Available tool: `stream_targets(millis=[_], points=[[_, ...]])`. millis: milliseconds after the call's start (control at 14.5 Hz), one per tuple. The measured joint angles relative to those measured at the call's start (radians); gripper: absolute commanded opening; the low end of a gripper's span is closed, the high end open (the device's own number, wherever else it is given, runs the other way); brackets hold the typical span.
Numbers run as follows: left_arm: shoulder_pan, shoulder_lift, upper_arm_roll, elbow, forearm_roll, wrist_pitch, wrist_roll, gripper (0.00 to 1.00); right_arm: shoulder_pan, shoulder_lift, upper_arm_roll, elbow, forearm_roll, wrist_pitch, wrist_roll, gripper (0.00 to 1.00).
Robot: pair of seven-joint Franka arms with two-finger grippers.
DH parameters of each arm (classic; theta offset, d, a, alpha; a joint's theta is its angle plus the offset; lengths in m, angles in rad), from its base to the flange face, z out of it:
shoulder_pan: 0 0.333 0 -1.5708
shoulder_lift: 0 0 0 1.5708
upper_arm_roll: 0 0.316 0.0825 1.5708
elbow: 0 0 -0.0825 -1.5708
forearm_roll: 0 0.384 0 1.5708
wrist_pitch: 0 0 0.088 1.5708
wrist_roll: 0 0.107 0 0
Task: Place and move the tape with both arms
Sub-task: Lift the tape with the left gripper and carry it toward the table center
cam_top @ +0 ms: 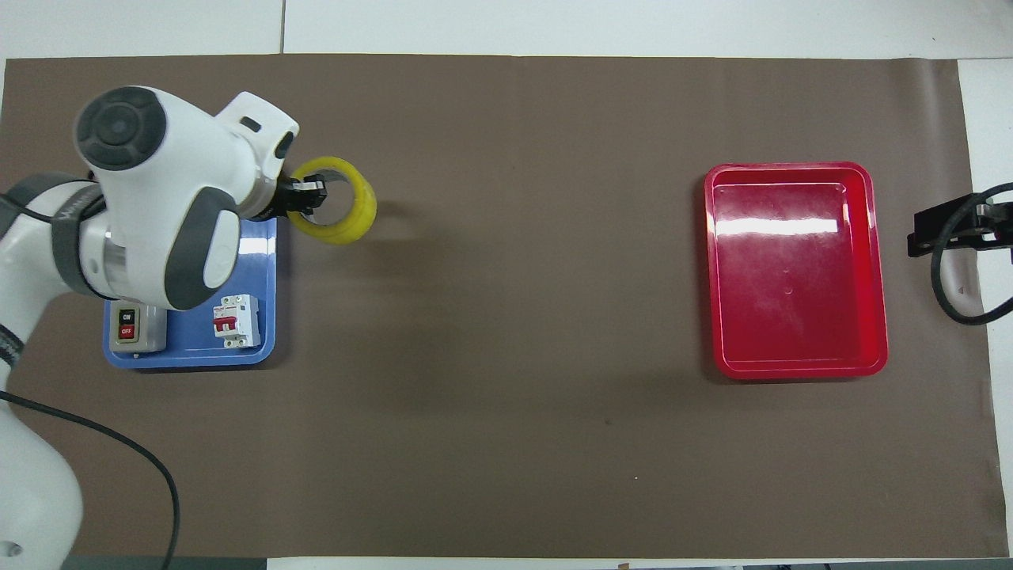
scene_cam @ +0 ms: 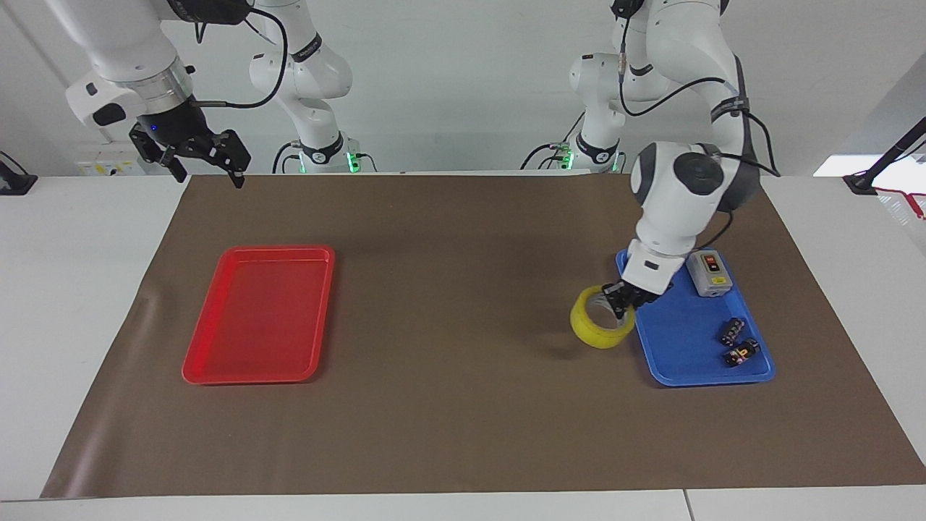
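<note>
My left gripper [scene_cam: 622,300] [cam_top: 310,194] is shut on the rim of the yellow tape roll [scene_cam: 597,325] [cam_top: 342,214]. It holds the roll in the air over the brown mat, just past the inner edge of the blue tray [scene_cam: 684,347] [cam_top: 261,237]. The roll casts a shadow on the mat below it. My right gripper [scene_cam: 206,163] hangs open and empty above the mat's edge at the right arm's end and waits; in the overhead view only its black tip [cam_top: 946,229] shows.
The blue tray holds a grey switch box [scene_cam: 707,273] [cam_top: 127,328], a white and red breaker [cam_top: 236,321] and two small dark parts [scene_cam: 736,340]. A red empty tray [scene_cam: 264,311] [cam_top: 795,269] lies at the right arm's end.
</note>
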Motion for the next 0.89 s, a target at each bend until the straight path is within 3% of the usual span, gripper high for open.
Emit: stream_targets(millis=[482, 895], points=[[-0.302, 0.068, -0.002, -0.001, 0.069, 0.056, -0.361, 0.00, 0.000, 0.000, 0.000, 0.000, 0.000, 0.000, 0.000, 1.00], [-0.368, 0.154, -0.001, -0.004, 0.075, 0.119, -0.394, 0.00, 0.000, 0.000, 0.000, 0.000, 0.000, 0.000, 0.000, 1.00]])
